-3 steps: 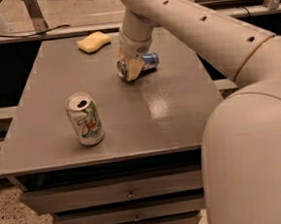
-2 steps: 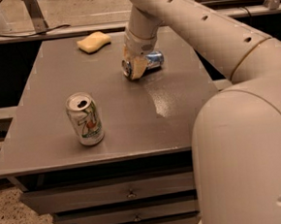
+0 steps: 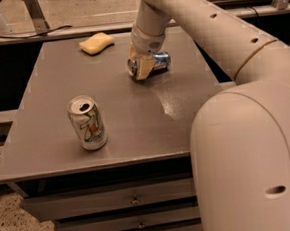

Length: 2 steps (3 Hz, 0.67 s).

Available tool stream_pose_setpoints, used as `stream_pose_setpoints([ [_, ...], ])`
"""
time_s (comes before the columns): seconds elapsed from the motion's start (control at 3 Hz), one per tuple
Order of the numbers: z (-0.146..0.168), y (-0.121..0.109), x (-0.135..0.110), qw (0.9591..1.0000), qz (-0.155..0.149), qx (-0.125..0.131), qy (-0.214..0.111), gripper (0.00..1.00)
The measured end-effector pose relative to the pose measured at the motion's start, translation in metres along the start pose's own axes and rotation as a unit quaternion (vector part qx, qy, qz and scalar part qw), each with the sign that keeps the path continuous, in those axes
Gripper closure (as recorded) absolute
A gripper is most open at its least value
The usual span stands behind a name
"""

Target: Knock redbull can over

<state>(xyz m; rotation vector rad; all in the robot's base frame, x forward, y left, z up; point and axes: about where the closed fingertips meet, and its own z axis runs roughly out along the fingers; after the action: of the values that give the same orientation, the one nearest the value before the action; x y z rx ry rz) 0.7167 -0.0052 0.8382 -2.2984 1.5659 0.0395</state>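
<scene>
The redbull can (image 3: pixel 160 60) is blue and silver and lies on its side on the grey table (image 3: pixel 125 114), at the far middle. My gripper (image 3: pixel 142 67) hangs from the white arm (image 3: pixel 187 14) and stands right at the can's left end, in front of it and partly covering it. Whether it touches the can I cannot tell.
A white 7UP can (image 3: pixel 88 123) stands upright at the near left of the table. A yellow sponge (image 3: pixel 96 43) lies at the far left. The arm's big white body (image 3: pixel 249 164) fills the near right. Drawers (image 3: pixel 134 201) sit under the table top.
My gripper has shifted a little to the right, along with the lying redbull can. The 7UP can and the sponge have stayed in place.
</scene>
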Motion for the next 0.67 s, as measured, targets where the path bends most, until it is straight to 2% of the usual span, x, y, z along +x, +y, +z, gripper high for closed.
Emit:
stream_pose_setpoints([
  [0.33, -0.013, 0.0, 0.003, 0.9977, 0.032, -0.026, -0.054, 0.13],
  [0.67, -0.027, -0.004, 0.0, 0.9944, 0.049, -0.027, -0.09, 0.0],
])
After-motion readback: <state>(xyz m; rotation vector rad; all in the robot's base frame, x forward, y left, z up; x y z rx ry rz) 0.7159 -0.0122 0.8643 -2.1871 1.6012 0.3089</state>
